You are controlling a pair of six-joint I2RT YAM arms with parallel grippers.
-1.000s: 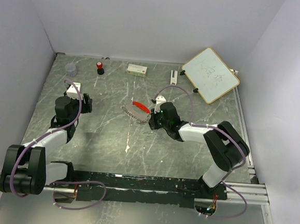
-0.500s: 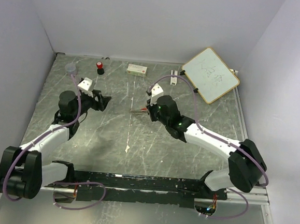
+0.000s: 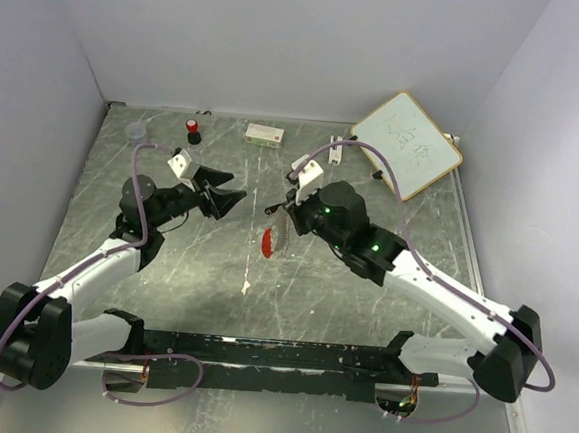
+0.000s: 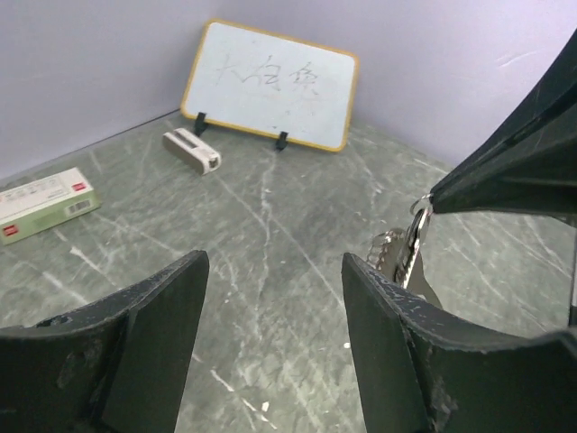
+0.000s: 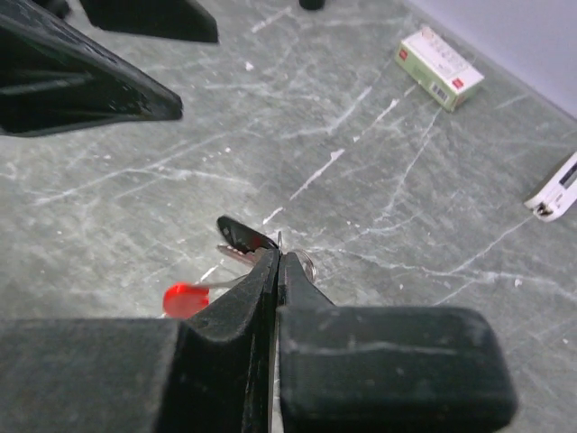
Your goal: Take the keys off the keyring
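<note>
My right gripper (image 3: 282, 214) is shut on the keyring (image 5: 305, 263) and holds it above the table. The keys (image 3: 280, 228) hang below it with a red tag (image 3: 267, 243). In the right wrist view a black-headed key (image 5: 243, 234), silver blades and the red tag (image 5: 185, 298) stick out to the left of my shut fingertips (image 5: 279, 257). My left gripper (image 3: 226, 199) is open and empty, pointing at the bunch from the left, a short gap away. In the left wrist view (image 4: 270, 334) the keys (image 4: 410, 257) hang just beyond its right finger (image 4: 406, 352).
A whiteboard (image 3: 407, 146) leans at the back right, with a small white eraser (image 3: 335, 148) beside it. A white box (image 3: 265, 133), a red-capped black bottle (image 3: 192, 131) and a clear cup (image 3: 136, 132) stand along the back wall.
My right gripper has lifted the keyring with keys and red tag off the table. My left gripper has swung right towards it, open.
</note>
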